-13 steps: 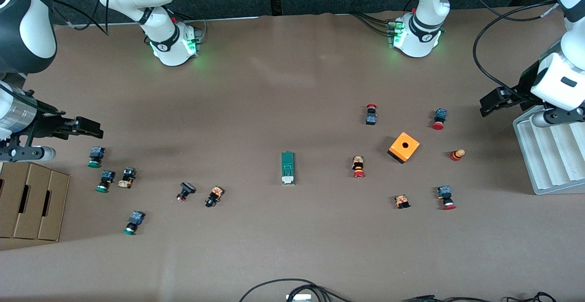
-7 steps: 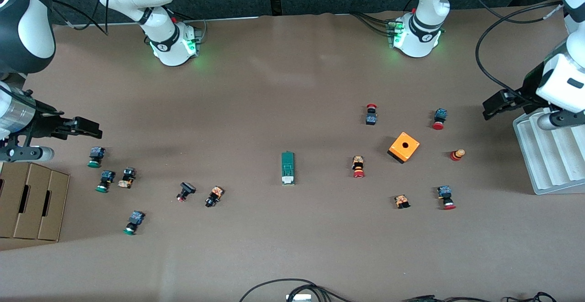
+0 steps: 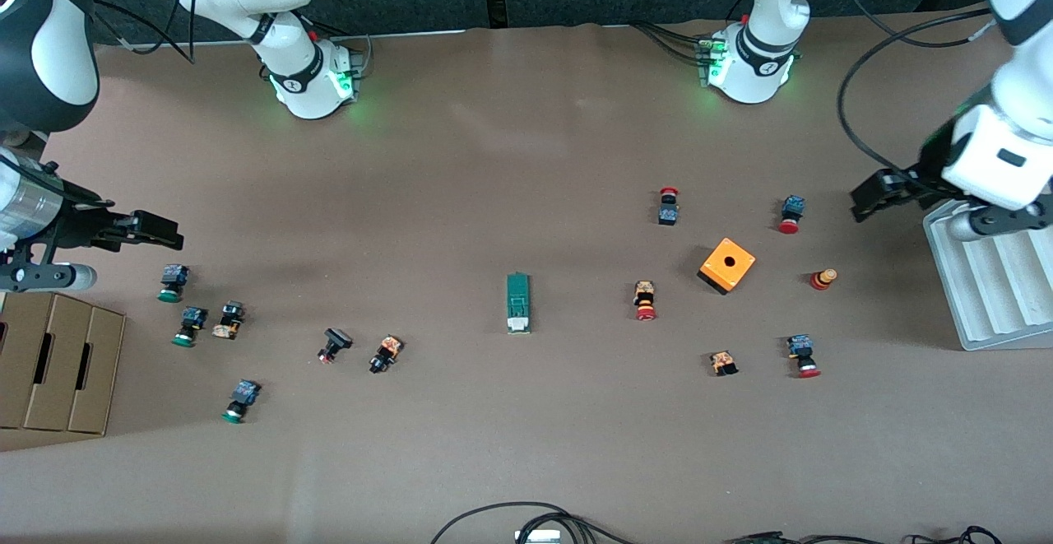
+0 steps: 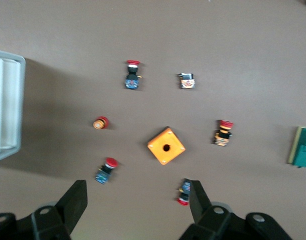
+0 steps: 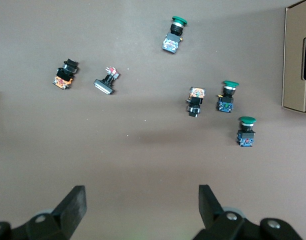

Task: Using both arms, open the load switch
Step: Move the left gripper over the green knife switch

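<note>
Front view: the load switch (image 3: pixel 518 303) lies untouched mid-table, well apart from both grippers. The left gripper (image 4: pixel 135 202) and right gripper (image 5: pixel 142 206) are held spread and empty. Nearby push buttons (image 3: pixel 645 299) could be knocked if either approach is misjudged.

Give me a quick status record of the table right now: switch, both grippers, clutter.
load switch: flat mid-table, untouched, white end toward the front camera
left gripper: open, empty, in the air beside the white tray
right gripper: open, empty, in the air above the green-capped buttons
orange box: toward the left arm's end, red-capped buttons around it
</note>
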`<state>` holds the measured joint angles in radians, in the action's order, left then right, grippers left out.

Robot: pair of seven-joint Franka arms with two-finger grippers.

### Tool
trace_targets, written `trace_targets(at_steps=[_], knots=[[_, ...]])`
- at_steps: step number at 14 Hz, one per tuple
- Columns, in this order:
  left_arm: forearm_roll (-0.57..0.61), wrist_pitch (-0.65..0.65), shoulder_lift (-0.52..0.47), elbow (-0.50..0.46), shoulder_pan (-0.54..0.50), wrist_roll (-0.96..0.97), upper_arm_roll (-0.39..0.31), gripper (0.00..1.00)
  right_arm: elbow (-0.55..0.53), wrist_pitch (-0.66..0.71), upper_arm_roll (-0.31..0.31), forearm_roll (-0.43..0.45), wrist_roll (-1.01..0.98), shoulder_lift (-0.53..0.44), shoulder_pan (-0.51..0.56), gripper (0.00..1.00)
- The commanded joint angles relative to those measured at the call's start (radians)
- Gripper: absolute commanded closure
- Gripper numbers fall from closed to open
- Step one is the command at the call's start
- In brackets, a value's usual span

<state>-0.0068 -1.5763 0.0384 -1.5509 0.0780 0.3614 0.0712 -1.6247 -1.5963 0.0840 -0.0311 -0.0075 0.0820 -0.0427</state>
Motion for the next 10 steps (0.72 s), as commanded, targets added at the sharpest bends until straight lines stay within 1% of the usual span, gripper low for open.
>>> trace_targets(at_steps=[1,4,8,9,10], knots=[[-0.013,0.019,0.009,0.028,0.058,0.151,0.021,0.08,0.022,-0.002,0.002,0.002,-0.048,0.005,0.004,0.00],[-0.039,-0.004,0.012,0.025,0.066,0.195,0.070,0.08,0.032,-0.001,0.002,-0.001,-0.043,0.005,0.003,0.00],[-0.021,-0.082,0.041,0.023,0.068,0.408,0.200,0.08,0.034,-0.002,0.002,0.005,-0.045,0.007,0.003,0.00],[-0.003,-0.105,0.046,0.020,0.068,0.448,0.235,0.04,0.034,-0.002,0.002,0.003,-0.049,0.010,0.004,0.00],[0.023,-0.125,0.061,0.020,0.068,0.473,0.263,0.04,0.034,-0.002,0.002,0.006,-0.051,0.012,0.004,0.00]])
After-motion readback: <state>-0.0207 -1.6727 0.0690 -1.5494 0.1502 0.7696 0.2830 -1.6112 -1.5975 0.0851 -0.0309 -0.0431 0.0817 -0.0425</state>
